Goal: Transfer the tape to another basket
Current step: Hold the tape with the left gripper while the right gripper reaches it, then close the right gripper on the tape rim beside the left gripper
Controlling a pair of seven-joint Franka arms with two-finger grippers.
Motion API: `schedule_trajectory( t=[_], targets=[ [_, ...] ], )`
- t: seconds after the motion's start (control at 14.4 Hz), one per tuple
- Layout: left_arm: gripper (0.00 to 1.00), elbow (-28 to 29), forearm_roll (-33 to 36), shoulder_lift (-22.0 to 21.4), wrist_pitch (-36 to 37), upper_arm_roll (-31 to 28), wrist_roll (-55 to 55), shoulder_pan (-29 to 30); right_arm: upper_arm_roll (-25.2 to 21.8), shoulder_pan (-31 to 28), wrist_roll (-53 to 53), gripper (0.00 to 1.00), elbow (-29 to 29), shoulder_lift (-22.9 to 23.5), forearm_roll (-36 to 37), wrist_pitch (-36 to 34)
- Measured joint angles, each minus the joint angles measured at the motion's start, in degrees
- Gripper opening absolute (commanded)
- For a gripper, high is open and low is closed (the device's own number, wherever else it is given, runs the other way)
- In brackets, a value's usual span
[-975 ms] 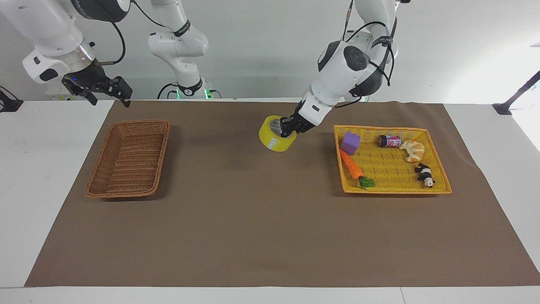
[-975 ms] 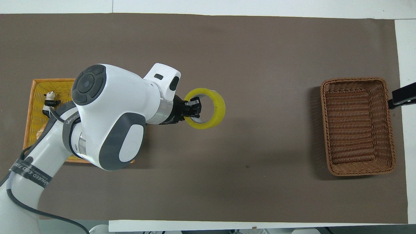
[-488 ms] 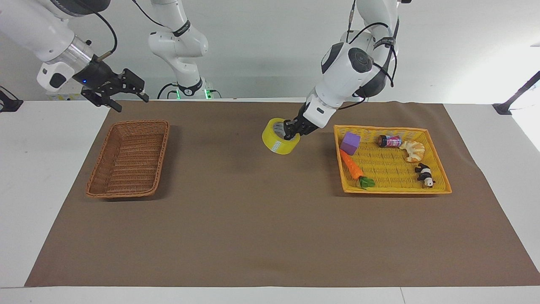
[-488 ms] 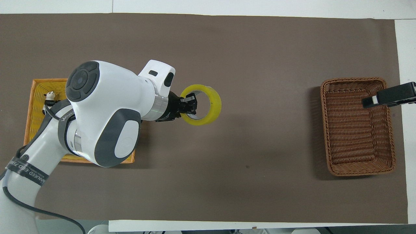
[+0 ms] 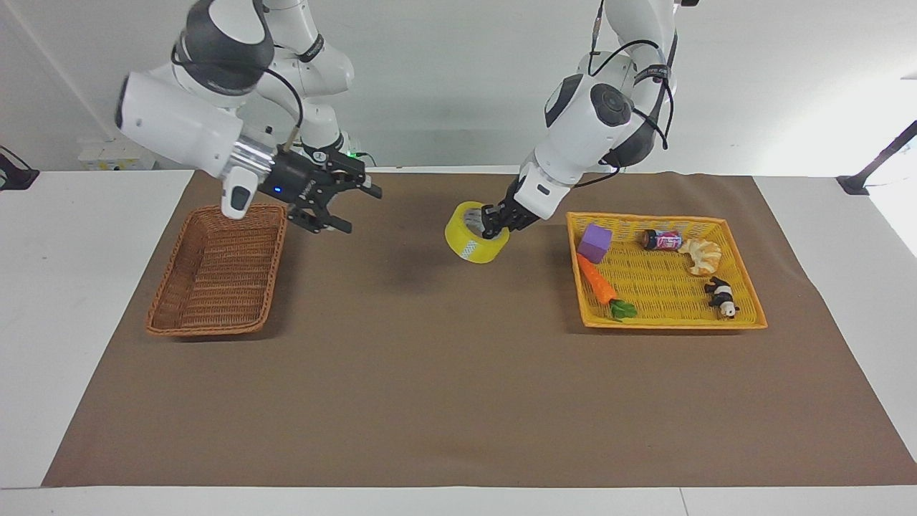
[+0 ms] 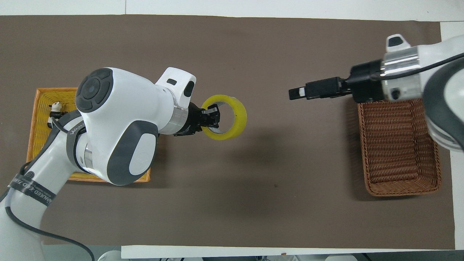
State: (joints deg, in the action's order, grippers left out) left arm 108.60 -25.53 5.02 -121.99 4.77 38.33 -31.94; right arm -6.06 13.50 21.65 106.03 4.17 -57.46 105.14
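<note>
Tape [image 5: 475, 241], a wide yellow roll, is pinched through its wall by the left gripper [image 5: 493, 222], one finger inside the core and one outside, and hangs tilted well above the brown mat [image 5: 458, 401] between the two baskets, beside the yellow basket [image 5: 745, 315]. Over the last second the roll has hardly shifted; it has only settled slightly lower and the grip has stayed closed on it. The main change lies with the right arm: its gripper [image 5: 342, 204], previously up near the table's edge at the right arm's end, has swung in across the wicker basket [image 5: 161, 315] and now hovers over the mat just beside that basket's rim, fingers spread wide and pointed toward the roll, holding nothing. This pairing suggests a handover in preparation: the left arm presents the roll at mid-table while the right arm comes to receive it and carry it to the wicker basket, which is empty. Purple cube [image 5: 594, 242], carrot [image 5: 600, 285], small bottle [image 5: 663, 240], pastry [image 5: 701, 254] and panda figure [image 5: 721, 296] remain in the yellow basket.
</note>
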Motion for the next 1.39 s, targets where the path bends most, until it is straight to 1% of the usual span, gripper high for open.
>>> schedule_trajectory(
  t=[0.14, 0.21, 0.28, 0.63, 0.91, 1.39],
  targets=[
    [0.00, 0.00, 0.00, 0.10, 0.00, 0.00, 0.00, 0.00, 0.03, 2.05, 2.72, 1.00, 0.78, 3.46, -8.08, 1.81],
    [0.00, 0.00, 0.00, 0.12, 0.01, 0.00, 0.00, 0.00, -0.02, 2.70, 3.33, 1.00, 0.97, 4.63, -10.92, 3.08],
    [0.00, 0.01, 0.00, 0.14, 0.02, -0.01, 0.00, 0.00, -0.06, 3.39, 3.07, 1.00, 1.11, 5.19, -12.13, 3.70],
    [0.00, 0.06, 0.00, 0.18, 0.06, -0.08, 0.00, 0.01, -0.09, 8.44, -0.89, 1.00, 3.28, 5.28, -13.26, 5.86],
    [0.00, 0.08, 0.00, 0.18, 0.13, -0.07, 0.00, 0.01, -0.46, 8.50, -3.69, 1.00, 5.21, 5.27, -14.22, 5.46],
    [0.00, 0.09, 0.00, 0.18, 0.91, -0.08, 0.00, 0.01, -0.39, 8.64, -5.22, 1.00, 5.24, 5.10, -14.41, 5.22]
  ],
)
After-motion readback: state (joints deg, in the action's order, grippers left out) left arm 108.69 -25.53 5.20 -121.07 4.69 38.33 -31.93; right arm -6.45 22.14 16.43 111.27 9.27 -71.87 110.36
